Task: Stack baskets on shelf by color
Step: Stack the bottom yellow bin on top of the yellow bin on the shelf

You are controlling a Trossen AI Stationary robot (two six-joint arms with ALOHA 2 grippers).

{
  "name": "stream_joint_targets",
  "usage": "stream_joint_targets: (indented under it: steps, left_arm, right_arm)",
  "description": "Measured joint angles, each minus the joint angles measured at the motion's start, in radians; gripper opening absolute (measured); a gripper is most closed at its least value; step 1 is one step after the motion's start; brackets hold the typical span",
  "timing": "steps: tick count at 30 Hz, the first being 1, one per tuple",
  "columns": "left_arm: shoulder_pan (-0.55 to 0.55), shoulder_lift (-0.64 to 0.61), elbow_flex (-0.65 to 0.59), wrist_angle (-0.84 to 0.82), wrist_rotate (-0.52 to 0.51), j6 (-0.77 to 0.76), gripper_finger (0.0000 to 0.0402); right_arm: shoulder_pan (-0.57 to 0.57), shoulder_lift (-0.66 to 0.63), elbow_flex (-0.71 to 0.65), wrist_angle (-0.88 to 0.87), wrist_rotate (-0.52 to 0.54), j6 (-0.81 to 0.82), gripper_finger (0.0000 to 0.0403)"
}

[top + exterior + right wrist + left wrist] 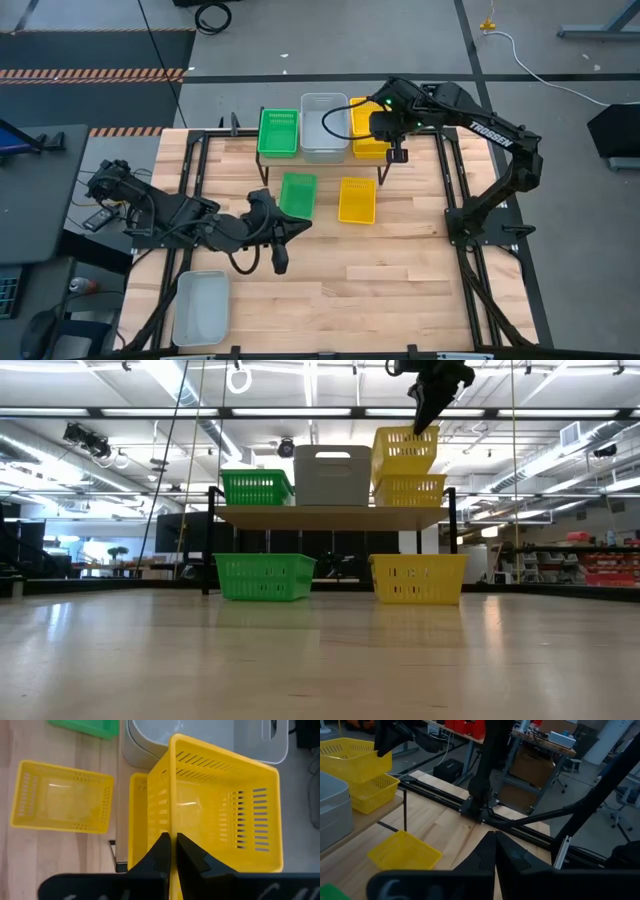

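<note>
The shelf (330,516) stands at the table's far middle. On its top rest a green basket (278,132), a grey basket (324,125) and a yellow basket (408,491). My right gripper (425,410) is shut on a second yellow basket (405,453) over that one. In front of the shelf, a green basket (298,194) and a yellow basket (357,200) sit flat on the table. My left gripper (281,262) hovers shut near the green one, with nothing between its fingers. My right gripper pinches one wall of the upper yellow basket at its rim (173,827), one finger outside the wall and one inside. The fingers slant down from above. The basket sits tilted, its underside (405,472) at the rim of the yellow basket below.
A grey basket (200,307) lies at the table's near left corner. Black frame rails (455,190) run along both sides of the tabletop. Bare wood (380,280) shows across the near middle and right.
</note>
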Motion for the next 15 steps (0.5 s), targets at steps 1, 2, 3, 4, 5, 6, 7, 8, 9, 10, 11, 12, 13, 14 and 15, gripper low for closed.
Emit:
stream_joint_targets:
  steps: [1, 2, 3, 4, 5, 6, 7, 8, 9, 10, 11, 12, 13, 14, 15]
  left_arm:
    - [0.000, 0.000, 0.000, 0.000, 0.000, -0.001, 0.0008]
    - [0.000, 0.000, 0.000, 0.000, 0.000, -0.006, 0.0009]
    - [0.000, 0.000, 0.000, 0.000, 0.000, -0.008, 0.0011]
    - [0.000, 0.000, 0.000, 0.000, 0.000, -0.007, 0.0013]
    - [0.000, 0.000, 0.000, 0.000, 0.000, -0.008, 0.0015]
    - [0.000, 0.000, 0.000, 0.000, 0.000, -0.008, 0.0017]
    - [0.000, 0.000, 0.000, 0.000, 0.000, -0.008, 0.0018]
    - [0.000, 0.000, 0.000, 0.000, 0.000, -0.008, 0.0019]
    - [0.000, 0.000, 0.000, 0.000, 0.000, -0.008, 0.0019]
    - [0.000, 0.000, 0.000, 0.000, 0.000, -0.008, 0.0019]
    - [0.000, 0.000, 0.000, 0.000, 0.000, -0.008, 0.0018]
    - [0.000, 0.000, 0.000, 0.000, 0.000, -0.008, 0.0016]
    - [0.000, 0.000, 0.000, 0.001, 0.000, -0.008, 0.0014]
    - [0.000, 0.000, 0.000, 0.001, 0.000, -0.008, 0.0012]
    - [0.000, 0.000, 0.000, 0.001, 0.000, -0.009, 0.0010]
  right_arm:
    - [-0.003, 0.000, 0.000, 0.000, -0.009, 0.004, 0.0024]
    - [-0.005, 0.000, 0.000, 0.001, -0.014, 0.007, 0.0027]
    - [-0.005, 0.000, 0.000, 0.002, -0.015, 0.010, 0.0031]
    - [-0.005, 0.000, 0.000, 0.002, -0.014, 0.010, 0.0035]
    - [-0.005, 0.000, 0.000, 0.002, -0.014, 0.010, 0.0038]
    - [-0.005, 0.000, 0.000, 0.002, -0.014, 0.010, 0.0042]
    - [-0.006, 0.000, 0.000, 0.002, -0.014, 0.010, 0.0044]
    - [-0.006, 0.000, 0.000, 0.002, -0.014, 0.010, 0.0045]
    - [-0.007, 0.000, 0.000, 0.002, -0.014, 0.010, 0.0045]
    - [-0.011, 0.000, 0.000, 0.002, -0.014, 0.010, 0.0046]
    - [-0.014, 0.000, 0.000, 0.002, -0.015, 0.011, 0.0046]
    - [-0.018, 0.000, 0.000, 0.002, -0.015, 0.018, 0.0046]
    - [-0.023, 0.000, 0.000, 0.002, -0.015, 0.027, 0.0048]
    - [-0.028, 0.000, 0.000, 0.002, -0.015, 0.040, 0.0049]
    - [-0.033, 0.000, 0.000, 0.002, -0.017, 0.055, 0.0051]
